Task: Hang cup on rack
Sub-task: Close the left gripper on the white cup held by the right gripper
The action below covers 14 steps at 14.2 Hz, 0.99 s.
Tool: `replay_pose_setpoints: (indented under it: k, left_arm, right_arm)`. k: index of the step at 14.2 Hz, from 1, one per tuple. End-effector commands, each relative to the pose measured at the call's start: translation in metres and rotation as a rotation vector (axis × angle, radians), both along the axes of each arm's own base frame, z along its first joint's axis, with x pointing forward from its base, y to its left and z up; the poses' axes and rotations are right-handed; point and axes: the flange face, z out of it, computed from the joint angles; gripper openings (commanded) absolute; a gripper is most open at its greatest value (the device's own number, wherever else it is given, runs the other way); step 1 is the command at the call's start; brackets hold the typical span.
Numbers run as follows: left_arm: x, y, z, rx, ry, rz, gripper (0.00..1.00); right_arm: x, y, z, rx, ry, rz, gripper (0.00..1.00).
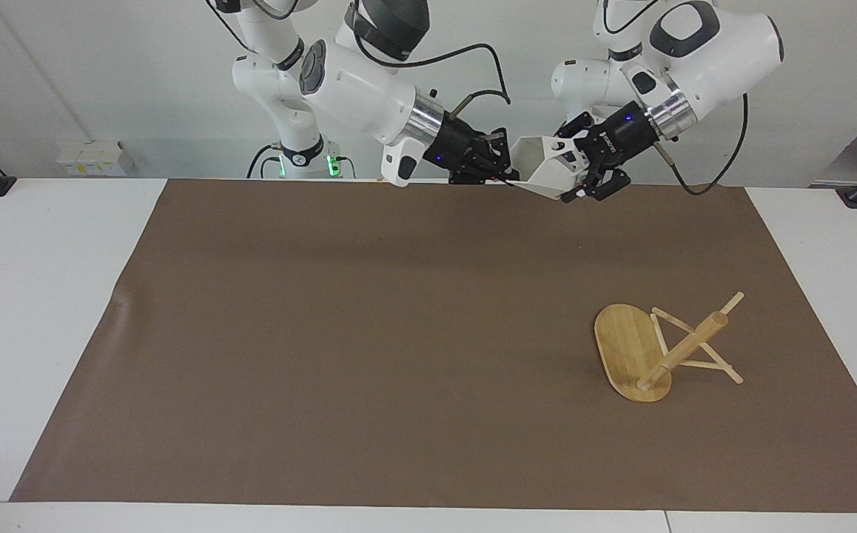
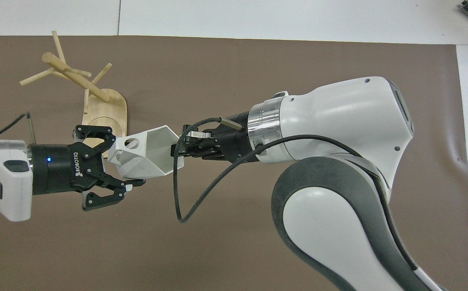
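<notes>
Closing around the cup's handle end, the left gripper (image 2: 114, 169) has one finger over the handle side and one under the cup (image 2: 147, 153), not visibly seated; jaws still parted. Right gripper (image 2: 183, 147) is clamped on the rim at the other end, holding the cup in the air on its side. Cup's long axis runs gripper to gripper, handle hole toward the left arm. Rack (image 1: 650, 348) stands upright on the brown mat (image 1: 325, 333), toward the left arm's end, well apart. Left arm is the nearer one to it; judged handover underway.
</notes>
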Motion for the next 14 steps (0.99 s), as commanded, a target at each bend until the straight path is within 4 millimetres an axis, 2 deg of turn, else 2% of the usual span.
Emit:
replay_pose_setpoints:
  k: [1,9,10,11,12,13,14]
  left_arm:
    - [-0.0085,-0.0027,0.0025,-0.022,0.005,0.024,0.00]
    - [-0.0052,0.0012,0.0031,-0.024,0.024,0.075,0.00]
    - [-0.0052,0.0012,0.0031,-0.024,0.024,0.075,0.00]
    - [-0.0052,0.0012,0.0031,-0.024,0.024,0.075,0.00]
    - [-0.0052,0.0012,0.0031,-0.024,0.024,0.075,0.00]
    - [-0.0052,0.0012,0.0031,-0.024,0.024,0.075,0.00]
    - [-0.0052,0.0012,0.0031,-0.024,0.024,0.075,0.00]
  right_arm:
    - [0.0026,-0.0018,0.0053,0.028,0.027,-0.031,0.00]
    - [0.0034,-0.0030,0.0048,0.017,0.017,-0.030,0.00]
    - [0.0034,-0.0030,0.0048,0.017,0.018,-0.031,0.07]
    - [0.0034,-0.0030,0.0048,0.017,0.018,-0.031,0.22]
    - [0.0034,-0.0030,0.0048,0.016,0.020,-0.032,0.31]
    - [0.0034,-0.0030,0.0048,0.017,0.018,-0.031,0.82]
    - [0.0037,-0.0038,0.0056,0.018,0.021,-0.037,1.00]
